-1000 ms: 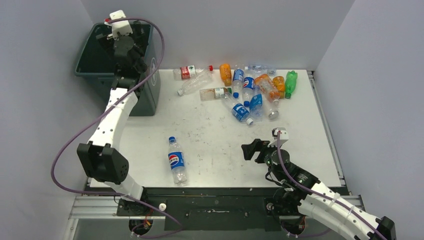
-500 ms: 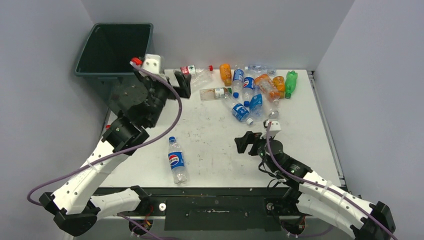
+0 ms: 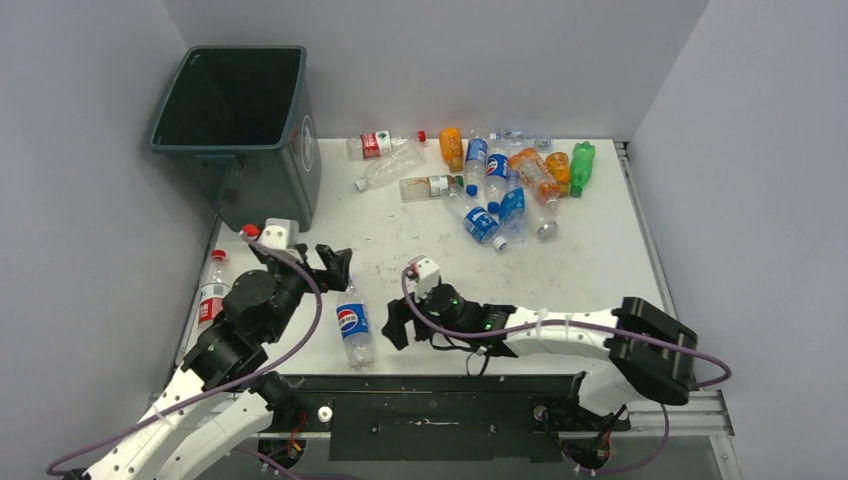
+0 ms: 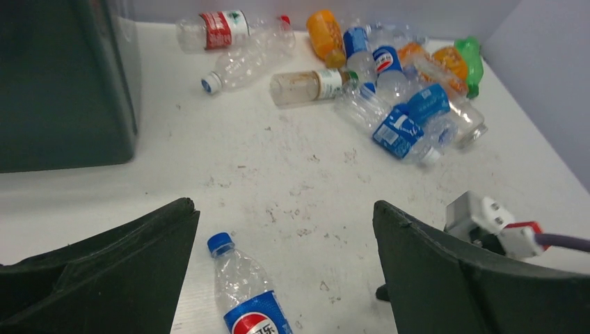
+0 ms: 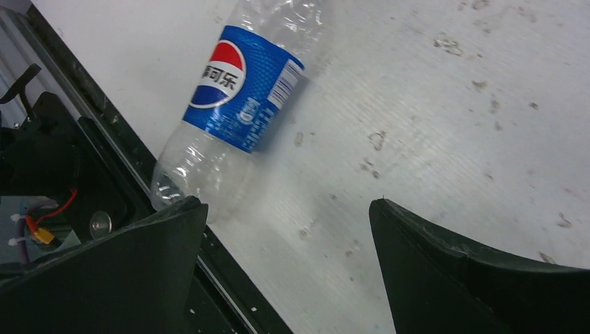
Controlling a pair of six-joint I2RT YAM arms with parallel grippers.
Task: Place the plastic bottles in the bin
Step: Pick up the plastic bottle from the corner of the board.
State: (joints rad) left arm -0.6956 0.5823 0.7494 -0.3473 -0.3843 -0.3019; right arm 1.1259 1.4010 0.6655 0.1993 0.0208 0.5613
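Observation:
The dark green-grey bin (image 3: 228, 150) stands at the table's far left and also shows in the left wrist view (image 4: 62, 83). A clear blue-labelled bottle (image 3: 352, 325) lies alone near the front edge. My left gripper (image 3: 335, 265) is open and empty just left of and above its cap; the left wrist view shows the bottle (image 4: 243, 299) low between the jaws (image 4: 284, 207). My right gripper (image 3: 395, 325) is open and empty just right of the bottle, which lies at the upper left in the right wrist view (image 5: 236, 90). Several clear, orange and green bottles (image 3: 500, 175) are piled at the back.
A red-labelled bottle (image 3: 211, 295) lies at the table's left edge beside my left arm. The black front rail (image 3: 430, 385) runs right under the right gripper. Grey walls close in on the left, back and right.
My left arm has swung from over the bin down to the near left, by the lone bottle. My right arm has reached left across the front to the same bottle.

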